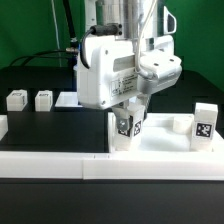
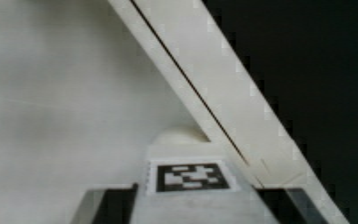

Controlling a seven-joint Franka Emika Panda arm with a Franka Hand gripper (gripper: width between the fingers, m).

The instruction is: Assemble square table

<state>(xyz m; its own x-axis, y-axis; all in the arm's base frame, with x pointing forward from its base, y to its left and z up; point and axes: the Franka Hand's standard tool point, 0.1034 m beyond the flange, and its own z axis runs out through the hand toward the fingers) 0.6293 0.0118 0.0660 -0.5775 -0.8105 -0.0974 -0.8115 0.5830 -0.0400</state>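
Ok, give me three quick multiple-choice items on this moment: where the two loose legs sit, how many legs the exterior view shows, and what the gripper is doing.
1. Where are the two loose legs?
A. side by side on the black table, at the exterior view's left
B. stacked one on the other
C. on the floor

2. How many legs does the exterior view show?
A. two
B. four
C. six

3. The gripper is:
A. open and empty
B. shut on a leg over the tabletop
C. out of sight

Key:
1 A, both stand apart from the tabletop.
2 B, those two, the held leg and an upright leg at the exterior view's right.
3 B, the wrist view shows the tagged leg between the fingers.
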